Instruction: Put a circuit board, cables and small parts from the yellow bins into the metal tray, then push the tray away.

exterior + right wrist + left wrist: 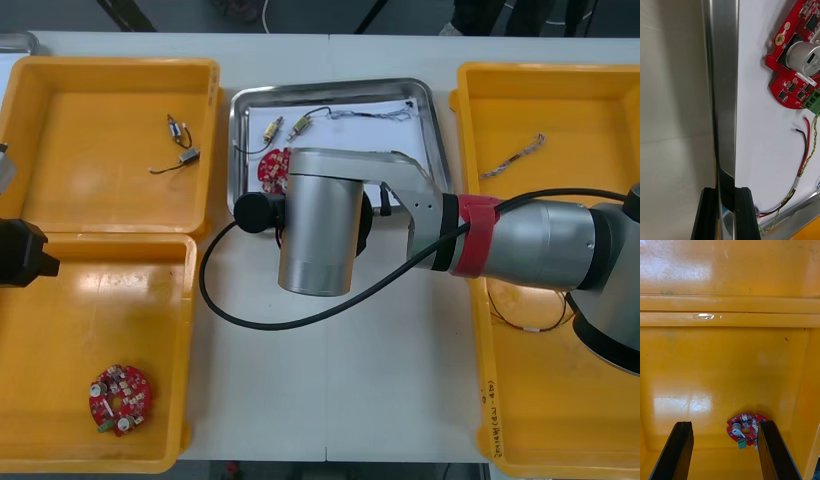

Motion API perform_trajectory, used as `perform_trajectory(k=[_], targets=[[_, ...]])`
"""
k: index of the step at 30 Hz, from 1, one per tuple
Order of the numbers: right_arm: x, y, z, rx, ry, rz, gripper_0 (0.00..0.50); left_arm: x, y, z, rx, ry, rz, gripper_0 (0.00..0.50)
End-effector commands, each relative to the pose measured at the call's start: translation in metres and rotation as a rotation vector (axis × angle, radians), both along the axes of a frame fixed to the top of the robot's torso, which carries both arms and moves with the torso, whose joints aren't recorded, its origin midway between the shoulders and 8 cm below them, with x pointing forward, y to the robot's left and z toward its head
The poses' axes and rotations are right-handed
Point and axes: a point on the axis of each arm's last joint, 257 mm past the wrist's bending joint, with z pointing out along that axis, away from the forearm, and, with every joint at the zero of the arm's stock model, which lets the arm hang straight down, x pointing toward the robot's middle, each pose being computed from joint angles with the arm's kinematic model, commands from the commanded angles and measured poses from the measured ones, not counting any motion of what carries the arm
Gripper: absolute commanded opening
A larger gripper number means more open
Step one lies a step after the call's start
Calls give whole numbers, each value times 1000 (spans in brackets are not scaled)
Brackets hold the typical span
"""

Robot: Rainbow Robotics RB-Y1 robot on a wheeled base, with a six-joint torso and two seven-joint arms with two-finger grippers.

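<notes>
Right gripper [727, 193] is clamped on the rim of the metal tray [724, 93], near a red circuit board [790, 86]. Left gripper [724, 424] is held with fingers apart over a yellow bin [715, 363].

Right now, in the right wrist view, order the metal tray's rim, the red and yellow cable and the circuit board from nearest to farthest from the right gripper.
1. The metal tray rim: held by the right gripper.
2. The red and yellow cable: inside the tray, beside one finger.
3. The circuit board: farther in, past the cable.
The left gripper hangs open over a yellow bin.
</notes>
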Motion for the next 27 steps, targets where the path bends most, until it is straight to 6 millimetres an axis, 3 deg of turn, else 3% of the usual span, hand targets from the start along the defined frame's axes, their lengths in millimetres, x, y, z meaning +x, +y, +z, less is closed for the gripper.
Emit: perform_trajectory(k=[1,27], targets=[[11,24,31,12,-51,50,0,-4,15,13,81,-22,-56,500],[38,29,42,73,-63,22,0,-4,15,13,81,-22,-56,500]])
